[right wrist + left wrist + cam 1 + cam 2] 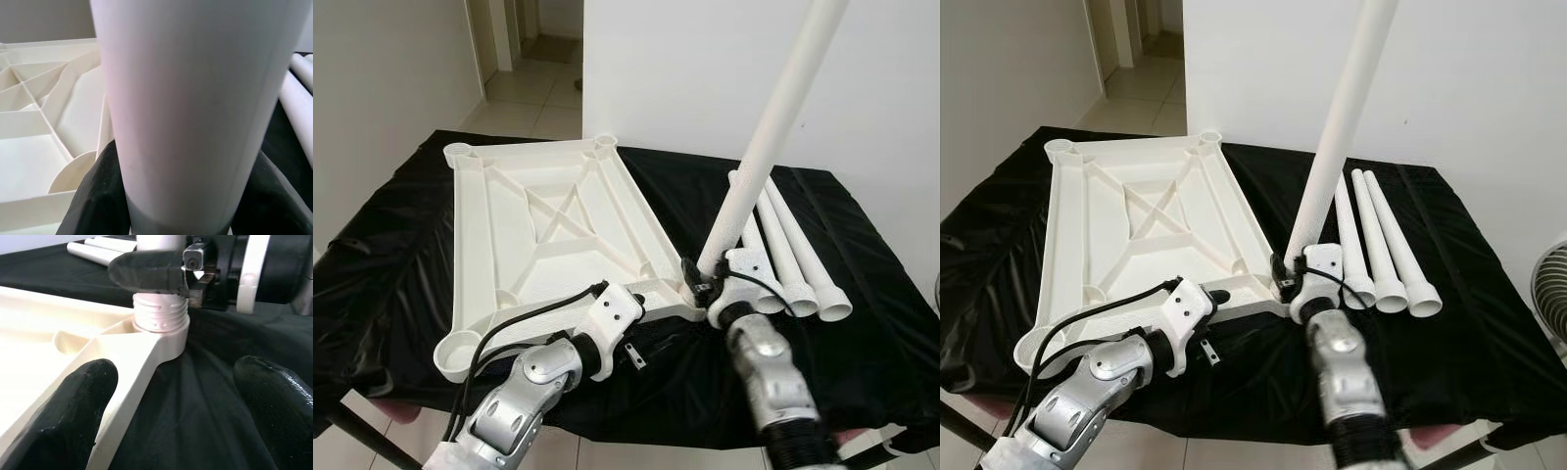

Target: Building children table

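Observation:
The white tabletop [548,225] lies upside down on the black-covered table [862,323]. My right gripper [700,284] is shut on a long white leg [764,147] near its lower end. The leg rises tilted up and to the right. Its threaded end [160,311] sits in the near right corner socket [168,335]. In the right wrist view the leg [195,98] stands between the black fingers [98,196]. My left gripper [176,416] is open, low at the tabletop's near edge just left of that socket, with the rim between its fingers [73,406].
Three spare white legs [793,255] lie side by side on the cloth to the right of the held leg. A white wall stands behind the table, and a doorway opens at the back left. A fan [1552,294] shows at the far right.

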